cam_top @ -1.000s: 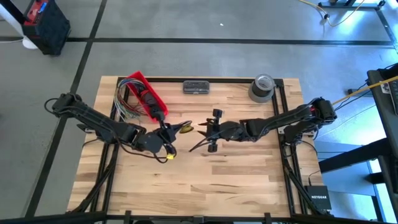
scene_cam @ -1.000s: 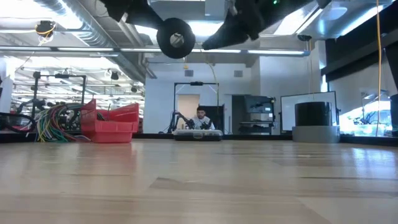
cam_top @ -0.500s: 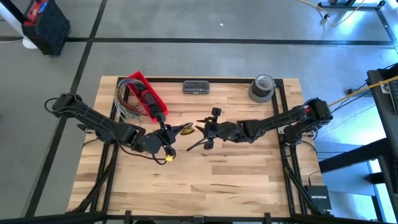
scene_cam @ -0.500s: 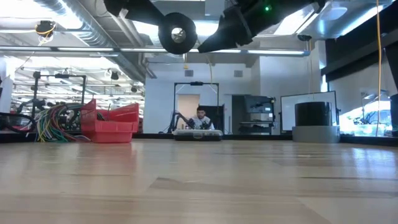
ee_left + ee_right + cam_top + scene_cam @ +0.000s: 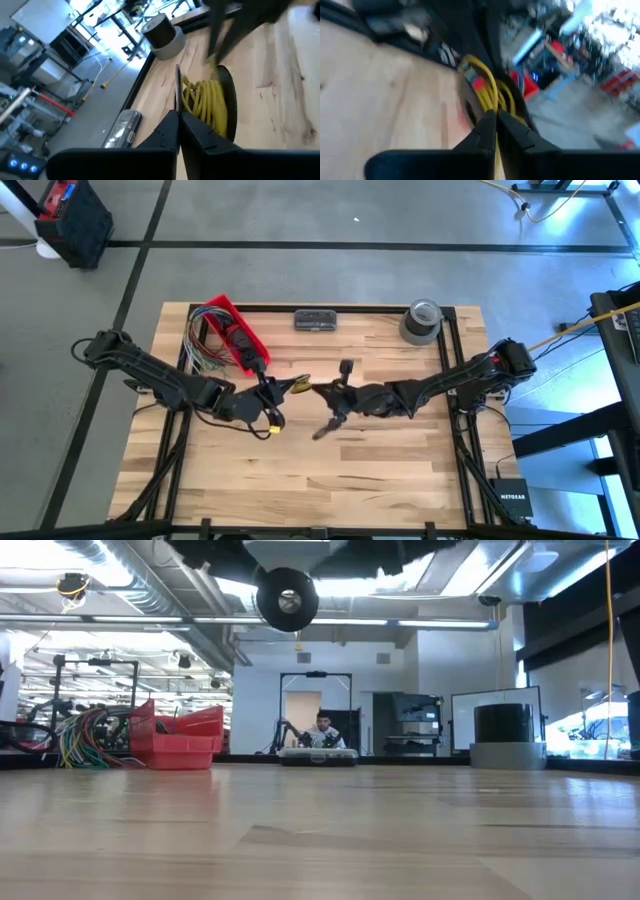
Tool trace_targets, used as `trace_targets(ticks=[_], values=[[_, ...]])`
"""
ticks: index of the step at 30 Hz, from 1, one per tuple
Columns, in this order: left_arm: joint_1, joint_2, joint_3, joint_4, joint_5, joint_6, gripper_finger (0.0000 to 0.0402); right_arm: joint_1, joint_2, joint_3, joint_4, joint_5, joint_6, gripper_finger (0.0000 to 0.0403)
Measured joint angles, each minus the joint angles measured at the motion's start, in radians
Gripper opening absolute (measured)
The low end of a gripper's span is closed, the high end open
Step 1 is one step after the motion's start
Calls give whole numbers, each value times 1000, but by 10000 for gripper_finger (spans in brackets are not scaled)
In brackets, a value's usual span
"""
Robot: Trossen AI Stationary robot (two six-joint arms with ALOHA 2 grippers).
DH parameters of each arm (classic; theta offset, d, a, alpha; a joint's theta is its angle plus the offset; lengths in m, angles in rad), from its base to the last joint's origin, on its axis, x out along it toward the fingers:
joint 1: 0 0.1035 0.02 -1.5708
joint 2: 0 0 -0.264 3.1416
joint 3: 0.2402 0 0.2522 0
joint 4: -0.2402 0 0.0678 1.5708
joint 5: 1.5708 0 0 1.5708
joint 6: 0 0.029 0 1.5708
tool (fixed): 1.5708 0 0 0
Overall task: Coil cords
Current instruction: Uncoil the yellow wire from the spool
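My left pincer (image 5: 177, 117) closed on a yellow cord (image 5: 205, 102) coil, my right pincer (image 5: 495, 122) closed on it too, "NETGEAR" box (image 5: 512, 502) beside the desk (image 5: 380, 470).

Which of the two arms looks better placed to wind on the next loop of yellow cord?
Probably the right gripper: it is shut against the yellow cord, while the left gripper is shut on the spool.

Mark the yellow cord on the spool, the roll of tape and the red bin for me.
yellow cord (image 5: 204, 102), left wrist view, on the wound strands.
roll of tape (image 5: 422, 321), high view, on its top rim.
red bin (image 5: 236, 330), high view, on its long wall.
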Motion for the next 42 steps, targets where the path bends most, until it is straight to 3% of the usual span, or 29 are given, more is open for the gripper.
trace_targets(ticks=[8,13,16,22,25,29,37,42], values=[[29,0,0,46,-46,-99,1,53,0,0,11,-266,-96,12],[7,0,0,112,-64,-49,1,20,0,0,-174,-225,-93,5],[-29,0,0,113,-64,10,1,-6,0,0,-300,-9,-73,4],[-72,0,0,78,-63,129,1,1,-7,-1,-410,664,-94,6],[-61,0,0,4,-62,114,1,52,-34,0,-349,792,-158,6],[-26,0,0,-108,-63,45,1,124,-66,22,-233,719,-202,7],[62,0,0,-233,-65,-92,1,216,-86,46,-93,323,-223,7],[108,0,0,-274,-148,-221,1,222,-85,47,-94,65,-218,7]])
